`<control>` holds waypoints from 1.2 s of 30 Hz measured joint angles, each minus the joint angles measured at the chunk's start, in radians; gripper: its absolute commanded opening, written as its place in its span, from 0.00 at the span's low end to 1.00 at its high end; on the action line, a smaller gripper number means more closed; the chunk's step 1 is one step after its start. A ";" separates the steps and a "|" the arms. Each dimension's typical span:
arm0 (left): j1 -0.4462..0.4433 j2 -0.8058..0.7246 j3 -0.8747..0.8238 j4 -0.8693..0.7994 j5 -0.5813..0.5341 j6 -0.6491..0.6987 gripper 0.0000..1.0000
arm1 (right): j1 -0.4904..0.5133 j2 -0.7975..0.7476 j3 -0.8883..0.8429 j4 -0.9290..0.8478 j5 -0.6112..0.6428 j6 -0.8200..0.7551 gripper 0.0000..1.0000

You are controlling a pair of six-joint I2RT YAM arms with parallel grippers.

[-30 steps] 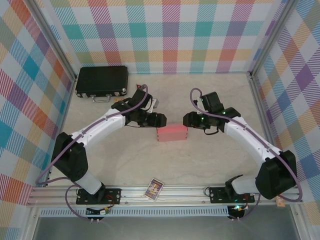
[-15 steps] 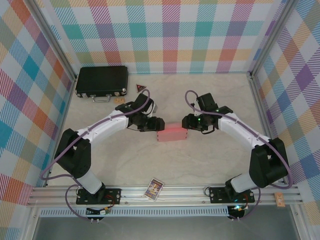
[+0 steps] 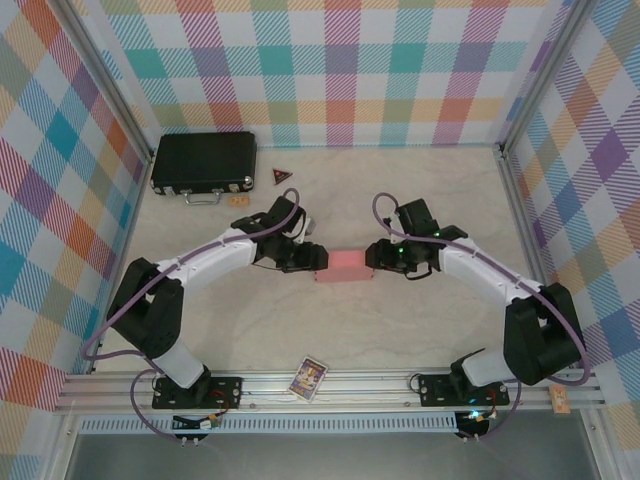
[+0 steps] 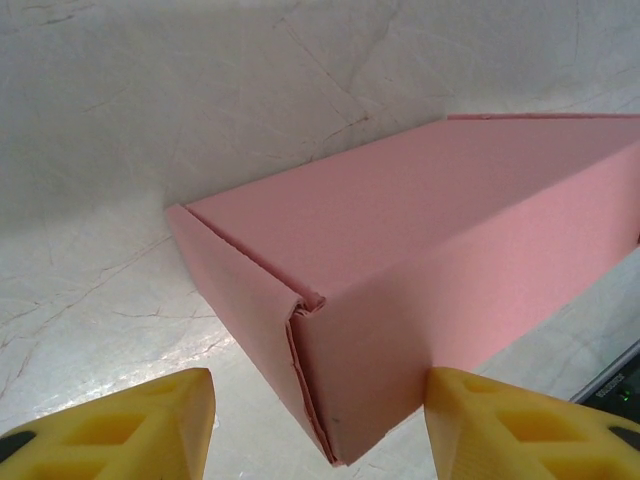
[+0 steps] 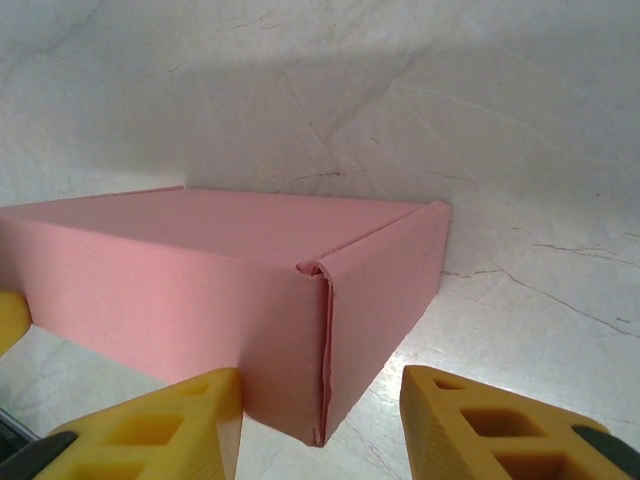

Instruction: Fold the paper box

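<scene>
At ctr of the surface (image 3: 400,330) the paper box (image 3: 341,265) sat fully formed, lid down, long axis running left-right btwn my two arms. Over the last sec I'd brought both grippers down and slightly toward the near side. A sec earlier they hung just beyond the box's far edge. By this moment my left gripper (image 3: 318,258) was level w/ the left end and my right gripper (image 3: 372,257) level w/ the right end, so the box was bracketed end to end. The box itself had barely shifted, if at all.

From the left wrist, my fingers (image 4: 130,425) straddled the near corner of that end, jaws open. One finger was just beside the long wall, the other apart from the end wall w/ bare surface showing btwn. No clamp yet. The right wrist gave the mirror picture: fingers (image 5: 490,425) open either side of the corner. One was against or just beside the long wall, couldn't tell which, and the other was apart from the end wall.

Both ends showed the card layers gaping a little at the corner seam (image 4: 305,335), so the end flaps weren't pressed flat. My read: folding was nearly done, and moving down meant I was set to squeeze the ends and seat those flaps. Risk, prob. small: an uneven push would slide the light box instead of closing it. Over by the edges, the black case (image 3: 203,162) and picture card (image 3: 309,378) were well apart and not involved.
</scene>
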 measured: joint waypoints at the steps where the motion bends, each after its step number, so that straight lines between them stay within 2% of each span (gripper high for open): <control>1: 0.000 -0.008 -0.010 0.008 0.003 -0.001 0.56 | 0.000 -0.007 -0.006 0.002 0.000 0.000 0.45; 12: -0.018 -0.074 -0.127 0.030 0.032 -0.009 0.56 | 0.015 -0.102 -0.133 -0.011 -0.014 0.005 0.45; 22: -0.020 -0.054 -0.209 0.113 0.042 -0.037 0.58 | 0.016 -0.103 -0.212 0.013 -0.007 0.034 0.45; 26: -0.021 -0.034 -0.213 0.149 0.029 -0.041 0.63 | 0.018 -0.088 -0.212 0.047 0.027 0.045 0.46; 32: -0.024 -0.071 -0.213 0.168 -0.092 -0.024 0.76 | 0.018 -0.089 -0.207 0.066 0.170 0.049 0.47; 36: -0.024 -0.125 -0.212 0.166 -0.278 0.026 0.86 | 0.018 -0.098 -0.177 0.063 0.351 0.048 0.52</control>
